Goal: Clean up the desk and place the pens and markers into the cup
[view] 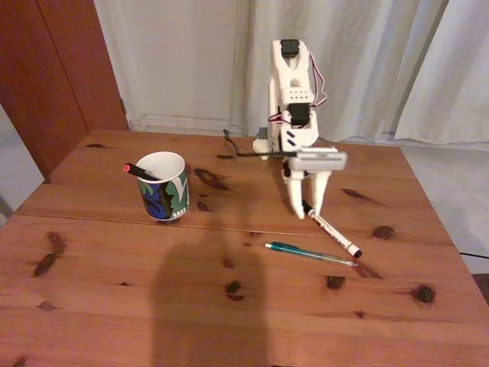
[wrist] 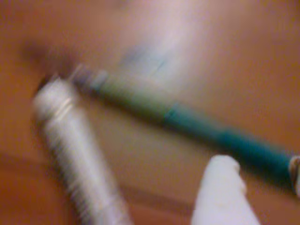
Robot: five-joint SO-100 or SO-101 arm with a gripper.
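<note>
Right now the gripper [view: 306, 208] hangs tilted above the desk [view: 114, 275] at one end of the white marker [view: 333, 234]. The marker's far end runs out on the wood away from the fingers, and its near end lies below the fingertips. The jaws are not clamped on it; the wrist view is smeared by blur and shows a white finger [wrist: 225, 192] beside the marker's barrel [wrist: 75, 154].

Just beyond the marker, on the side away from the jaws, lies the teal-green pen [view: 309, 253], close to the marker but apparently not touching it.

For a sound grasp, I judge the jaws should close squarely across the barrel, and the lift should go straight up so the marker does not sweep the teal pen.

Well off to the jaws' side stands the cup [view: 163, 187], upright, with the black pen [view: 140, 171] leaning in it, red end over the rim.
</note>
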